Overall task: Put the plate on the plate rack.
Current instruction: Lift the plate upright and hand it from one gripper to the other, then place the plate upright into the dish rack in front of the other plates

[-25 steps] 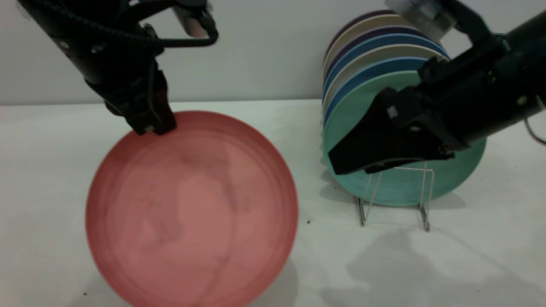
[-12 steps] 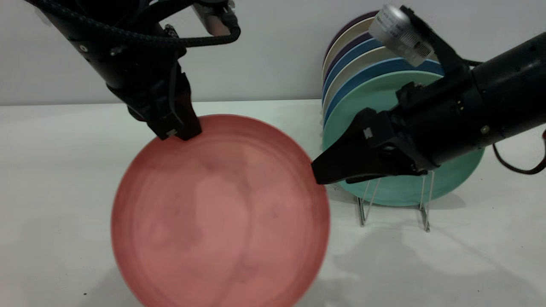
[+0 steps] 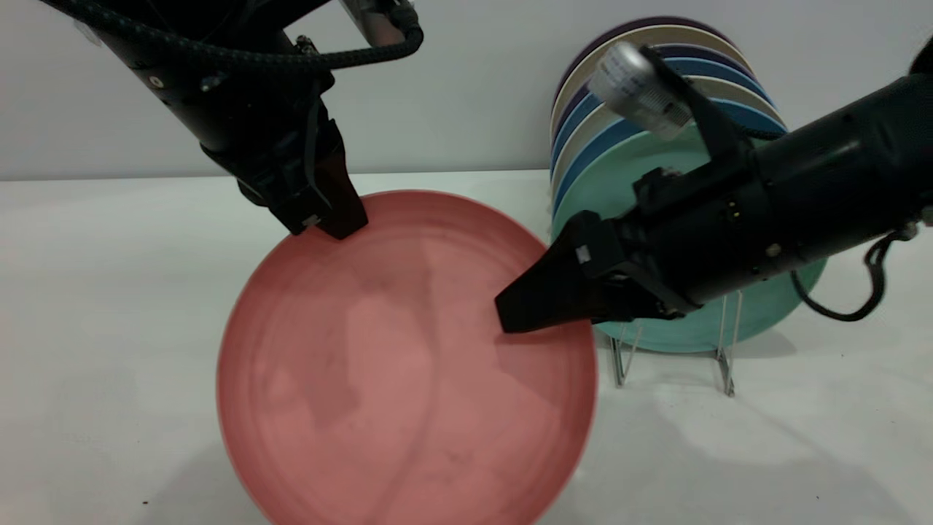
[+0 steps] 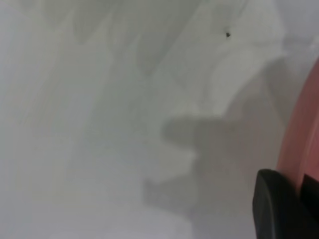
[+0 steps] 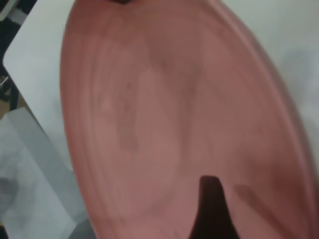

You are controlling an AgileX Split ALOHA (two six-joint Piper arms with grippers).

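The salmon-pink plate (image 3: pixel 408 364) hangs tilted above the table, its face to the camera. My left gripper (image 3: pixel 328 222) is shut on its top rim; the left wrist view shows one of its dark fingers (image 4: pixel 276 206) against the plate's edge (image 4: pixel 301 144). My right gripper (image 3: pixel 510 315) is open and reaches in from the right over the plate's right side. One of its fingers (image 5: pixel 212 209) lies over the plate's face (image 5: pixel 164 109); the other is hidden behind the plate. The silver wire plate rack (image 3: pixel 729 350) stands at the right, partly behind the right arm.
The rack holds a teal-green plate (image 3: pixel 605 189) in front and several blue, cream and purple plates (image 3: pixel 583 109) behind it, all upright. A front wire loop (image 3: pixel 627 357) of the rack stands bare. White tabletop (image 3: pixel 109 292) lies left of the plate.
The left gripper has carried the plate to the right, towards the rack. The right gripper has moved left, from in front of the teal plate onto the pink plate's right side.
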